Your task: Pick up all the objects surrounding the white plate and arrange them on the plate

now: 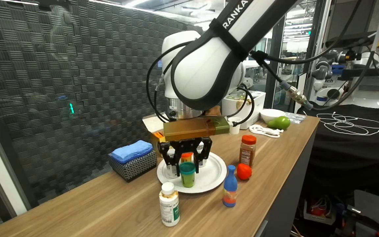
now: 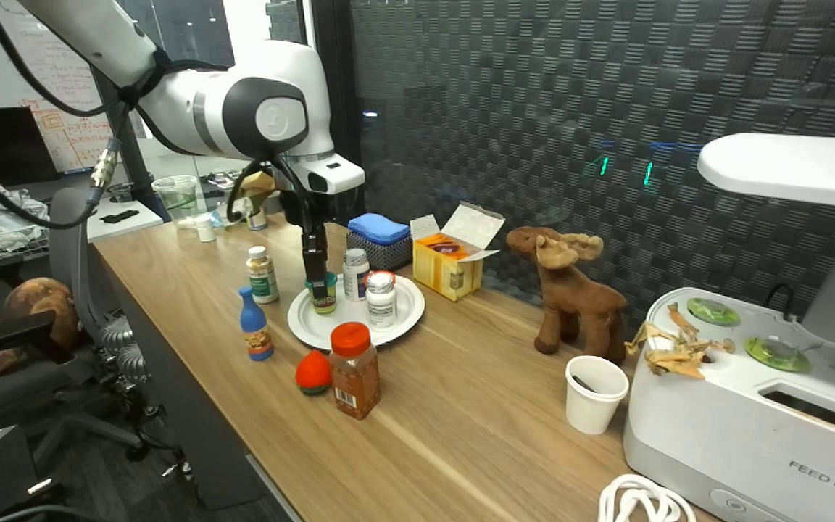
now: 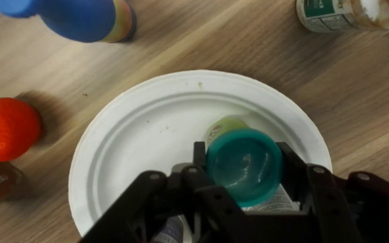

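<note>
My claw (image 1: 188, 171) is spread only partway, its two fingers (image 3: 199, 153) set against opposite sides of the teal lid (image 3: 245, 165), so I am pinching the green Play-Doh tub (image 1: 188, 180) by its top. The tub is upright over the white plate (image 3: 140, 148), inside the rim; whether its base bears on the plate I cannot tell. Near it on the plate stand two white pill bottles (image 2: 381, 304) and an orange-lidded tub (image 1: 186, 157), mostly hidden. Off the plate, on the wooden desk (image 1: 110, 204), I see a green-labelled white bottle (image 1: 169, 205), a blue long-necked bottle (image 1: 230, 184), a red rounded piece (image 2: 313, 371) and, just beside that, a red-lidded spice jar (image 2: 356, 378)
</note>
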You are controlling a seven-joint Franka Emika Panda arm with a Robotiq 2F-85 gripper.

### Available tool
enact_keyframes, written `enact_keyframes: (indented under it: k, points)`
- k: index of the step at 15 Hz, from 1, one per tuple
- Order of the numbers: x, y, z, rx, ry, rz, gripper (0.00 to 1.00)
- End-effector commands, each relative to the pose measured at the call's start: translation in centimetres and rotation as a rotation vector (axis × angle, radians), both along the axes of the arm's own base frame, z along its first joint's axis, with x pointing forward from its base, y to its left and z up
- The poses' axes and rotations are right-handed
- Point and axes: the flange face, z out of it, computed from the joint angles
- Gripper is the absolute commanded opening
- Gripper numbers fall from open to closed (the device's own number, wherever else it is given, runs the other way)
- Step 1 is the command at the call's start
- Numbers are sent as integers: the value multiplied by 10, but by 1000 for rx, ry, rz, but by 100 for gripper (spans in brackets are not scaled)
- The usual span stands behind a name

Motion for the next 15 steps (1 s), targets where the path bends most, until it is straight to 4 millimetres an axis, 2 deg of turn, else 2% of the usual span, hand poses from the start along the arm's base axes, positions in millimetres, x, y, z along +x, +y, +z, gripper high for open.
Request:
enact_keyframes:
  k: [1, 6, 7, 8, 11, 15]
  points:
    - [1, -3, 2, 13, -35, -6, 28]
    - [6, 3, -1, 14, -39, 14, 28]
    - [5, 5, -1, 13, -37, 20, 64]
    - [3, 7, 1, 12, -35, 26, 79]
    - [-8, 18, 11, 19, -29, 41, 99]
    - [-22, 39, 31, 1, -38, 17, 100]
